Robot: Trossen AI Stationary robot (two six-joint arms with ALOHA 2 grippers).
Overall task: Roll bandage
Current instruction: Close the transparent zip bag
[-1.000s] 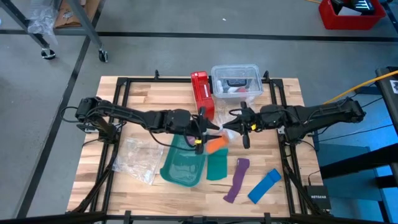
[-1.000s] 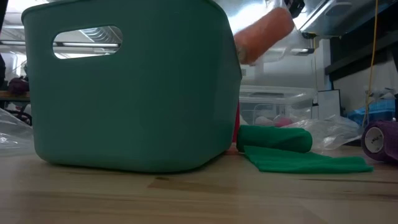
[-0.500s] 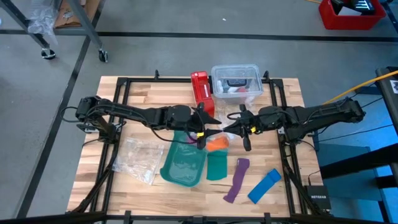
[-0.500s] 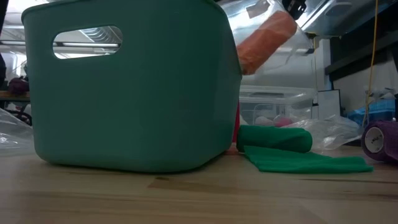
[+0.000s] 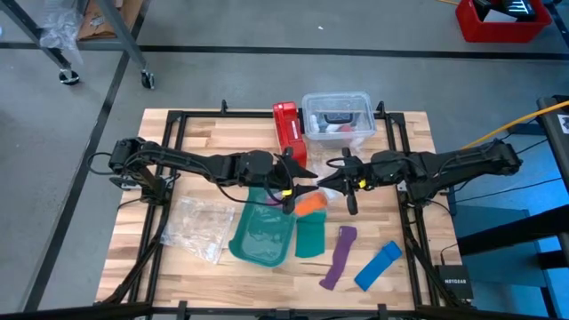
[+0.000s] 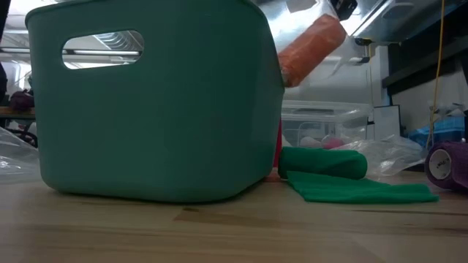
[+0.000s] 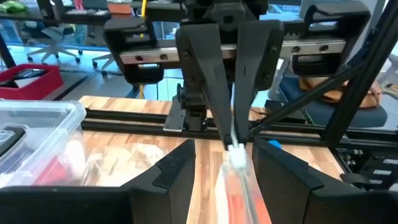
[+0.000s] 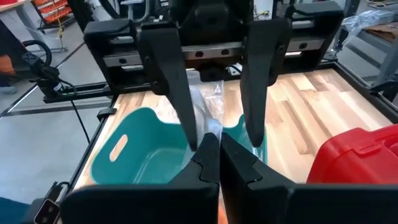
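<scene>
I see the bandage [image 5: 309,205] held off the tabletop [image 5: 204,133] near its middle, tilted, just beside the teal bin [image 5: 262,236] and above the green cloth [image 5: 311,238]. My left gripper [image 5: 298,191] and right gripper [image 5: 331,185] meet nose to nose over it. The right gripper's fingers are pressed together on thin clear film [image 8: 208,112]. The left gripper's fingers [image 7: 180,168] stand apart, with the other gripper's closed tips between them. The red box [image 5: 288,132] sits toward the far edge.
</scene>
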